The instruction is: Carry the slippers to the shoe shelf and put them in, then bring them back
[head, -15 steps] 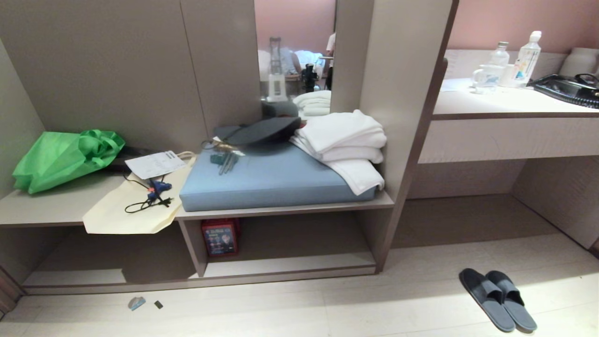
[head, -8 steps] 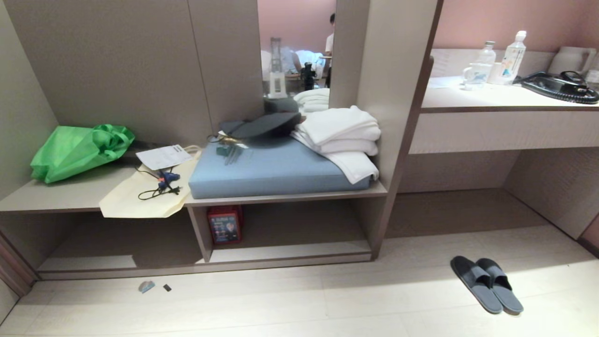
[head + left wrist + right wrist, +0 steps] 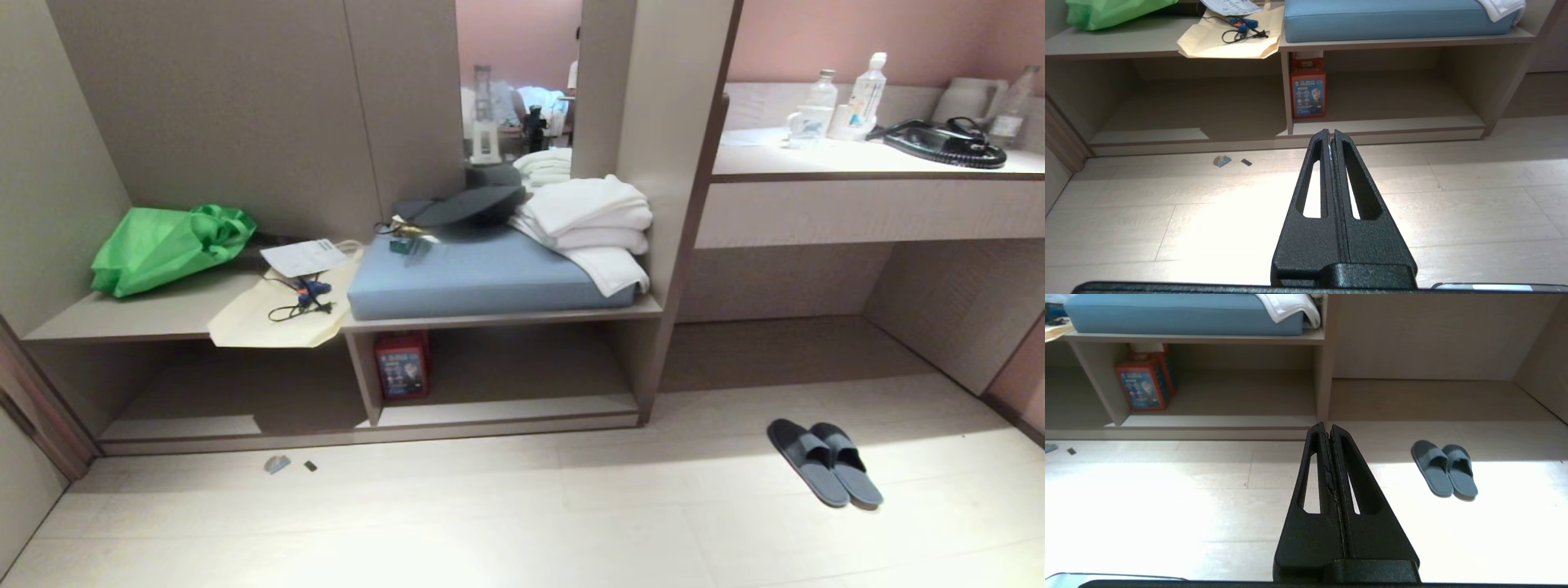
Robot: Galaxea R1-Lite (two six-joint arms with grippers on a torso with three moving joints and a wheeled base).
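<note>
The slippers, a dark grey pair side by side, lie on the pale floor at the right, in front of the desk recess. The right wrist view shows the slippers too, off to the side of my right gripper, which is shut and empty above the floor. The shoe shelf is the low cubby under the blue cushion, with a pale base board. My left gripper is shut and empty, pointing toward the shoe shelf. Neither arm shows in the head view.
A red box stands at the left end of the cubby. On the bench top lie a blue cushion, white towels, a cream bag and a green bag. Small scraps lie on the floor. The desk counter holds bottles and a phone.
The whole head picture has shifted: the unit and slippers look smaller and farther, so the camera has drawn back. The slippers lie where they were on the floor.
</note>
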